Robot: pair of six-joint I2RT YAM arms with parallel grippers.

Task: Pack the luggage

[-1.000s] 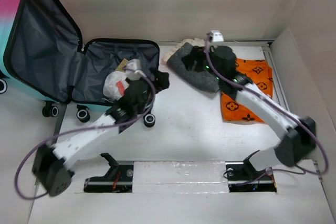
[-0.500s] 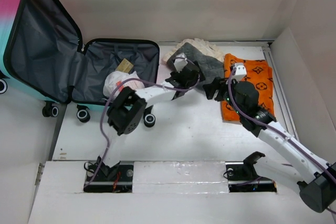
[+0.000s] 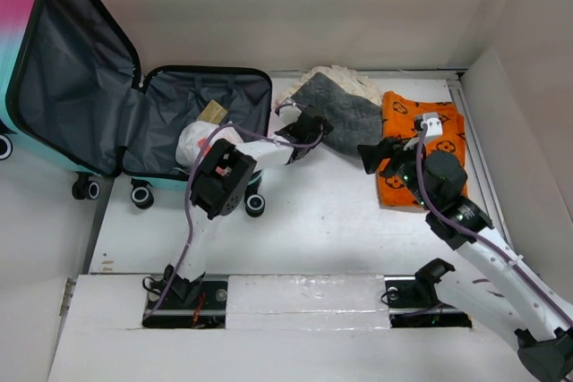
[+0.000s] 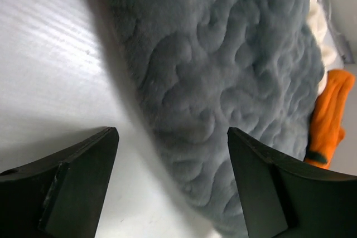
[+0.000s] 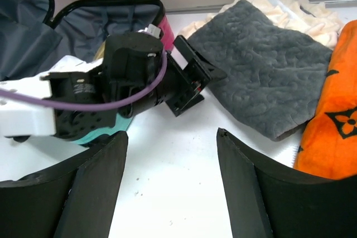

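The left jaws stand apart, grasping nothing, astride the near edge of the grey fleece cloth point(image 4: 223, 82), one side over bare table point(image 3: 304, 221) and the other over the fleece. The step in hand looks like picking this cloth up. It should go best if the jaws sink until one side slips under the hem, pinch a full fold, and lift it clear, so that the cream cloth point(image 3: 345, 75) peeking out behind is not dragged along. Further right, the right jaws hang released and empty beside the orange patterned towel point(image 3: 440, 145) and should keep out of the carrying path. The luggage point(image 3: 76, 87) lies open at the far left. Its pink-to-teal lid is propped up, the lining is dark grey and the wheels black. The flat base half holds a white bag point(image 3: 199, 142) and a tan item point(image 3: 212, 112).
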